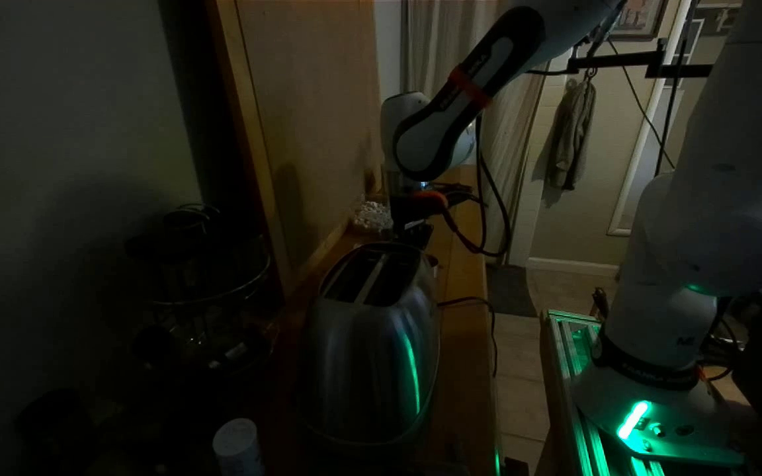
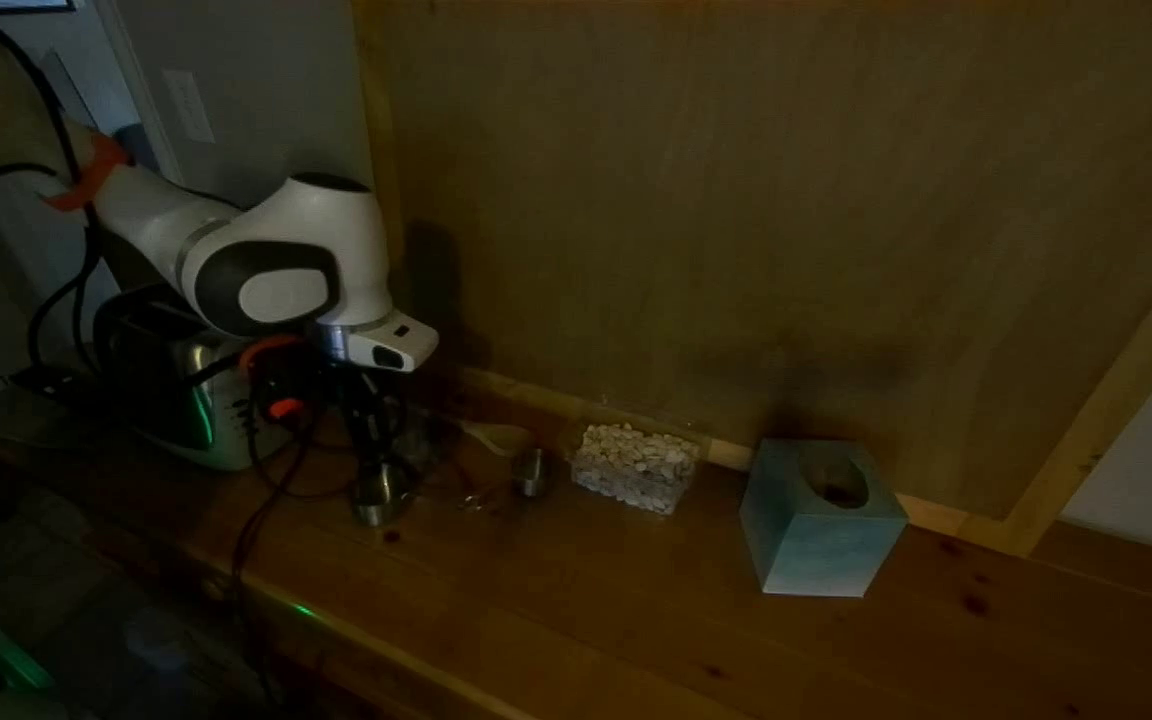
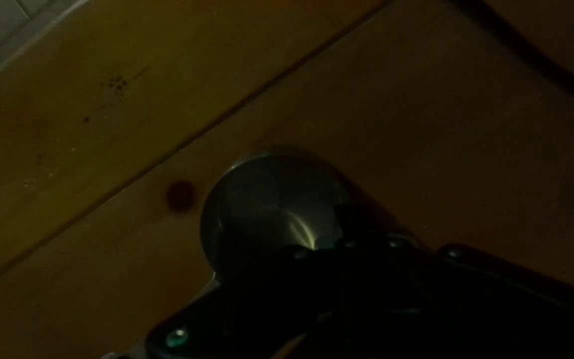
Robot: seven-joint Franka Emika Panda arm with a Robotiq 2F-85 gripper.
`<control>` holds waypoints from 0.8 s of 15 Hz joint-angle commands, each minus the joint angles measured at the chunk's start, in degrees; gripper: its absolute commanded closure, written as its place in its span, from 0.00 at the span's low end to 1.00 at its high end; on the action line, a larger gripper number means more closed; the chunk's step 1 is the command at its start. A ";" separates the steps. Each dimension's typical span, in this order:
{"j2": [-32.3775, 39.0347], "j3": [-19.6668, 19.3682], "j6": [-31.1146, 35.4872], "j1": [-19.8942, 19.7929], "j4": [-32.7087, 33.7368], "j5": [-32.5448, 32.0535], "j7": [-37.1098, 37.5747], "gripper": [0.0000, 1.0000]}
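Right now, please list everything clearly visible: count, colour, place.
Metal cups: two, silver, by claw and tub
Tub of pale pieces: one, clear, by panel
Wooden spoon: one, tan, near panel
Box: one, blue, beside tub
Toaster: one, silver, on table
Canister: one, white, near toaster
Rack: one, dark, near toaster
Curtain: one, pale, background
Cloth: one, grey, hanging
Table: one, brown, along panel
Panel: one, tan, behind table
Arm: one, white, above table
Cables: several, black, around arm
Claw: one, black, at one cup

Place: home — kitchen-like
Tabletop (image 2: 576, 620): wood, two-slot toaster (image 1: 371, 363), tissue box (image 2: 821, 530)
Far wall (image 1: 612, 119): long curtain (image 1: 444, 46), framed picture (image 1: 637, 18), hanging cloth (image 1: 571, 139)
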 commanded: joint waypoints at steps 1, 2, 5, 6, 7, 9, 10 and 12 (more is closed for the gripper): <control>-1.38 -0.17 -3.51 -0.77 0.97 -2.63 0.17 0.99; -1.37 -0.19 -3.91 -0.81 1.17 -2.80 -0.03 0.99; -1.23 -0.30 -3.32 -0.68 1.64 -1.92 -2.05 0.99; -1.16 -0.32 -3.33 -0.65 1.81 -1.78 -2.57 0.99; -1.11 -0.32 -3.29 -0.67 2.00 -1.96 -2.82 0.99; -1.34 -0.33 -3.53 -0.71 2.12 -2.38 -3.55 0.99; -1.49 -0.37 -3.60 -0.75 2.12 -2.47 -3.95 0.99; -1.87 -0.49 -4.03 -0.88 2.19 -2.86 -4.76 0.99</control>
